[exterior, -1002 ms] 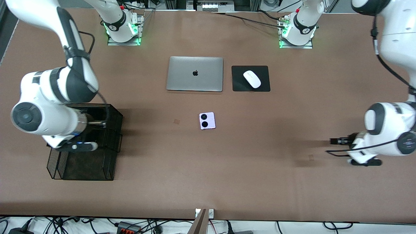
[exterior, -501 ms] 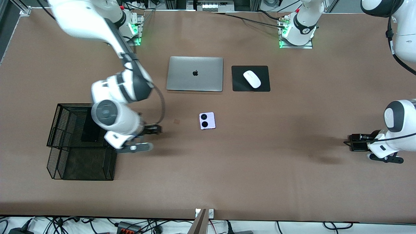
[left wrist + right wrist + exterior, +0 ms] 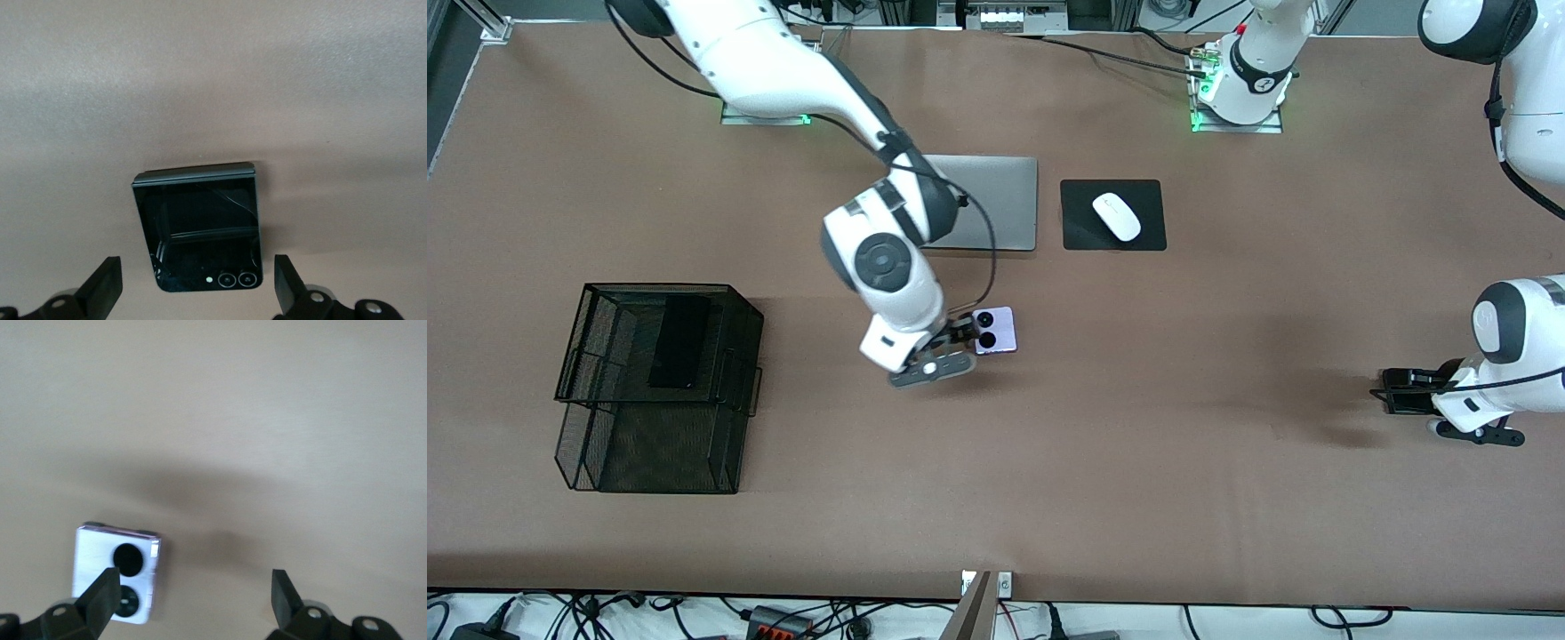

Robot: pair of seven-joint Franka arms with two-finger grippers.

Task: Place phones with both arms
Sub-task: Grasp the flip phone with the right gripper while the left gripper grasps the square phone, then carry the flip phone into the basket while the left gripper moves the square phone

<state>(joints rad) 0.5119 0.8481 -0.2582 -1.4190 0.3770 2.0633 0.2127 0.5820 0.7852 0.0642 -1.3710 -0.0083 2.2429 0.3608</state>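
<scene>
Though beside laptop (image 3: 996, 200), mouse (image 3: 1117, 216) apart.

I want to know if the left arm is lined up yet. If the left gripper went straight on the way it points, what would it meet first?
Probably the black flip phone: it lies flat on the table between the left gripper's open fingers.

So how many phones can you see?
3. A long black phone lies in the mesh basket. The lilac flip phone sits mid-table, nearer the camera than the laptop. The black flip phone lies under the left pincer.
</scene>
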